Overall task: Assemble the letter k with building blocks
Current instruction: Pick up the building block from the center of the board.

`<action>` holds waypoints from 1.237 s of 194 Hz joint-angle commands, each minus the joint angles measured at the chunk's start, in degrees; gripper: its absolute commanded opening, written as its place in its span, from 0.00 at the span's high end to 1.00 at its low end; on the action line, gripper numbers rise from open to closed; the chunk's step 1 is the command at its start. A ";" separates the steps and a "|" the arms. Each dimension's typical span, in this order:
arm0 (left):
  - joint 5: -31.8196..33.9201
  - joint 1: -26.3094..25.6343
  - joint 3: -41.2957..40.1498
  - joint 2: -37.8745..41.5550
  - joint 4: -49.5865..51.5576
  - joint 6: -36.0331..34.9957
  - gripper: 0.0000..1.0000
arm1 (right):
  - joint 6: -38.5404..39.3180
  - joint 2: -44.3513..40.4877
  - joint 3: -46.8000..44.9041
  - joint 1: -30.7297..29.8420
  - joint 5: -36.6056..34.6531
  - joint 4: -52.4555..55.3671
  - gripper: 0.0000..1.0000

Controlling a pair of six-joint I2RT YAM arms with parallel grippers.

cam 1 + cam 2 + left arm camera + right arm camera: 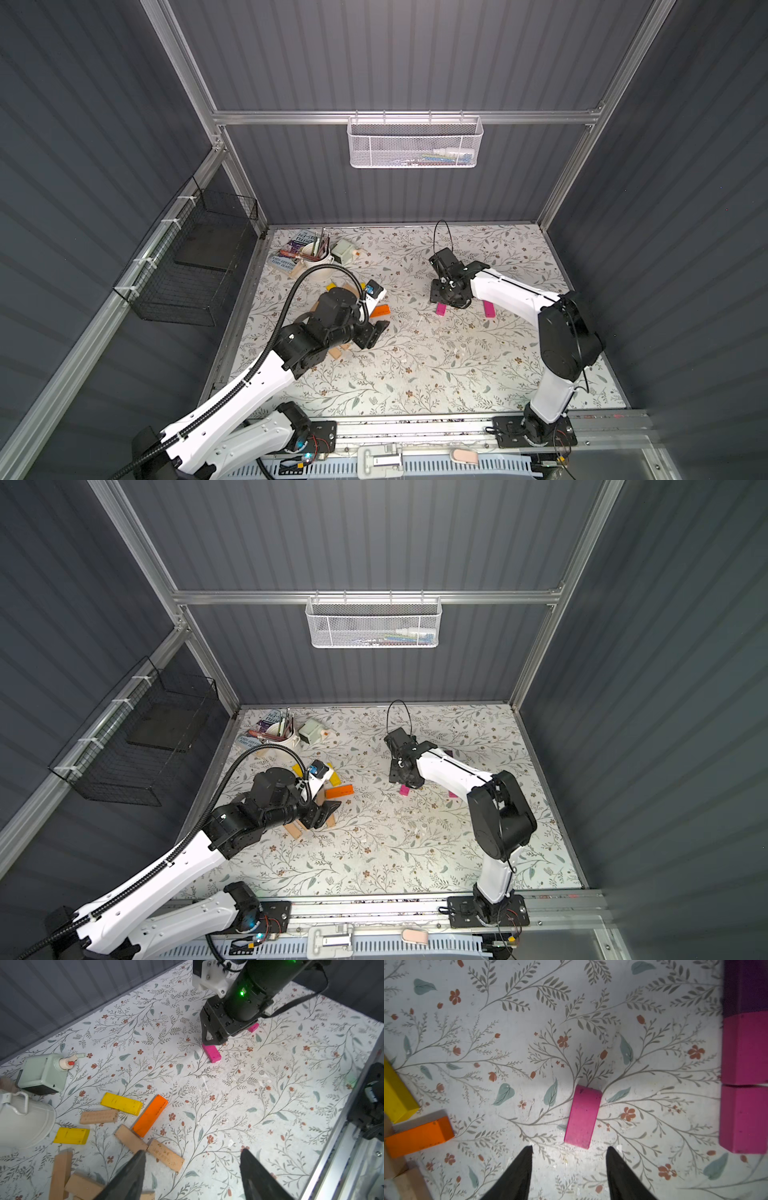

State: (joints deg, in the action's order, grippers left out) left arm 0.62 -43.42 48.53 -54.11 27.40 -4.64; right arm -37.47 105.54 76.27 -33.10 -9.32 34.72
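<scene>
Pink blocks (582, 1115) (744, 1049) (743, 1120) number three, purple block (745, 987) one, yellow blocks (121, 1103) (71, 1136) two, orange block (150, 1118) one; left gripper (193, 1152), right gripper (570, 1147) gape empty.

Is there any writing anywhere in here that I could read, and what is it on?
"TREEH", cut off and only a likely reading: cover of the blue-covered paperback book; the rest of its title is blurred.
Line of names on that book's lower edge: too blurred to read.
Stamped marks on two tan wooden planks: too small to read.
Nothing else is readable.
</scene>
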 commanded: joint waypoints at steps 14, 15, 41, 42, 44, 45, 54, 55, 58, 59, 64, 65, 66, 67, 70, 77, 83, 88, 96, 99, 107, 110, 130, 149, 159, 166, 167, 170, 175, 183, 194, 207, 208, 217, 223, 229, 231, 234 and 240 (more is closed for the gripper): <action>-0.12 0.08 -1.66 0.67 3.83 -6.22 0.23 | -1.69 5.13 2.82 -0.21 -3.58 2.66 0.44; -0.11 0.04 -1.68 0.67 3.82 -6.24 0.23 | -1.75 5.21 2.83 -0.21 -3.55 2.65 0.44; -0.47 0.01 -2.16 0.85 3.59 -7.03 0.18 | -3.17 6.76 2.46 -0.23 -3.09 1.21 0.48; -0.50 0.05 -2.15 0.89 3.65 -7.08 0.18 | -3.24 6.78 2.43 -0.26 -3.12 1.22 0.48; -0.59 0.06 -2.18 0.88 3.74 -7.23 0.17 | -3.29 6.87 2.40 -0.29 -3.13 1.09 0.48; -0.61 0.07 -2.20 0.86 3.77 -7.31 0.17 | -3.30 6.92 2.40 -0.29 -3.10 1.07 0.49; -0.70 0.05 -2.20 0.68 3.89 -7.71 0.15 | -3.46 7.32 2.17 -0.26 -3.00 0.51 0.50; -0.70 0.07 -2.16 0.68 3.89 -7.73 0.15 | -3.47 7.36 2.15 -0.23 -3.03 0.43 0.50; -0.71 0.01 -2.26 0.67 3.96 -7.70 0.15 | -3.62 7.46 2.13 -0.27 -3.02 0.39 0.51; -0.75 0.01 -2.24 0.63 3.97 -7.81 0.15 | -3.64 7.52 2.13 -0.28 -3.00 0.41 0.51; -0.83 0.00 -2.29 0.60 3.97 -7.84 0.14 | -3.68 7.78 2.13 -0.27 -2.93 0.30 0.52; -0.86 0.00 -2.25 0.59 3.93 -7.84 0.14 | -3.67 7.81 2.17 -0.28 -2.87 0.19 0.52; -0.92 0.00 -2.23 0.59 3.96 -7.84 0.14 | -3.66 7.87 2.19 -0.29 -2.84 0.18 0.52; -0.95 0.00 -2.22 0.58 3.97 -7.84 0.14 | -3.66 7.90 2.21 -0.29 -2.78 0.13 0.52; -1.16 0.04 -2.27 0.50 3.87 -7.84 0.14 | -3.70 8.07 2.20 -0.25 -2.65 0.05 0.52; -1.61 0.08 -2.21 0.52 3.82 -7.92 0.13 | -3.90 8.41 2.26 -0.27 -2.37 -0.24 0.53; -1.76 0.09 -2.28 0.50 3.91 -7.96 0.13 | -4.13 8.78 2.37 -0.27 -2.23 -0.26 0.54; -1.85 0.04 -2.25 0.53 3.85 -8.01 0.12 | -4.27 8.95 2.39 -0.22 -2.25 -0.34 0.55; -1.94 0.08 -2.28 0.49 3.94 -8.06 0.12 | -4.53 9.29 2.48 -0.28 -2.21 -0.34 0.56; -1.94 0.04 -2.23 0.57 3.91 -8.09 0.12 | -4.61 9.44 2.48 -0.22 -2.29 -0.36 0.57; -1.96 0.02 -2.34 0.72 3.89 -8.10 0.12 | -4.79 9.58 2.44 -0.24 -2.47 -0.61 0.59; -2.01 0.05 -2.42 0.75 3.88 -8.12 0.12 | -4.80 9.71 2.40 -0.24 -2.50 -0.63 0.60; -2.19 0.04 -2.65 0.93 3.79 -8.21 0.11 | -4.98 10.12 2.39 -0.21 -2.95 -0.83 0.66; -2.20 0.00 -2.69 0.93 3.58 -8.35 0.08 | -5.05 10.61 2.47 -0.25 -2.85 -0.86 0.66; -2.29 0.00 -2.70 0.85 3.57 -8.36 0.06 | -5.06 10.90 2.48 -0.26 -2.67 -0.79 0.66; -2.29 0.00 -2.64 0.68 3.58 -8.49 0.05 | -5.17 11.05 2.41 -0.30 -2.57 -0.87 0.67; -2.29 0.00 -2.69 0.67 3.60 -8.47 0.05 | -5.16 11.03 2.40 -0.25 -2.60 -0.88 0.67; -2.31 0.01 -2.68 0.66 3.56 -8.44 0.05 | -5.15 11.01 2.42 -0.22 -2.63 -1.02 0.67; -2.29 0.00 -2.69 0.59 3.61 -8.54 0.04 | -5.28 11.04 2.32 -0.29 -2.65 -1.02 0.69; -2.29 0.03 -2.83 0.50 3.44 -8.54 0.04 | -5.37 10.78 2.26 -0.28 -2.75 -1.06 0.70; -2.29 0.01 -3.16 0.49 3.04 -8.84 0.01 | -5.70 9.99 1.98 -0.23 -3.09 -0.97 0.70; -2.46 0.00 -3.61 0.57 2.51 -9.36 0.01 | -6.23 7.96 1.02 -0.13 -3.41 -1.87 0.71; -2.46 0.00 -3.70 0.58 2.41 -9.39 0.01 | -6.23 7.96 1.02 -0.13 -3.41 -1.87 0.71; -2.56 -0.02 -4.13 0.82 1.64 -9.72 0.00 | -6.68 5.51 -0.37 0.41 -3.33 -3.03 0.71; -2.61 -0.05 -4.50 1.07 0.72 -10.01 0.00 | -7.05 4.08 -1.30 0.77 -3.32 -3.72 0.72; -2.67 -0.03 -4.79 1.40 -0.30 -10.19 0.00 | -7.25 2.41 -2.18 1.28 -3.36 -4.27 0.72; -2.72 -0.03 -4.90 1.49 -0.56 -10.27 0.00 | -7.32 1.83 -2.53 1.44 -3.41 -4.50 0.72; -2.84 -0.08 -4.98 1.58 -1.05 -10.37 0.00 | -7.36 0.97 -2.99 1.78 -3.53 -4.75 0.72; -3.39 -0.05 -5.20 1.80 -2.16 -10.76 0.00 | -7.35 -0.76 -3.85 2.31 -3.81 -5.16 0.72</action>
State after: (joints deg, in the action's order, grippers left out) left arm -1.08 -43.42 44.84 -54.02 29.02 -13.34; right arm -43.27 111.66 74.96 -32.73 -11.64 31.29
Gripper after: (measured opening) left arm 0.997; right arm 0.314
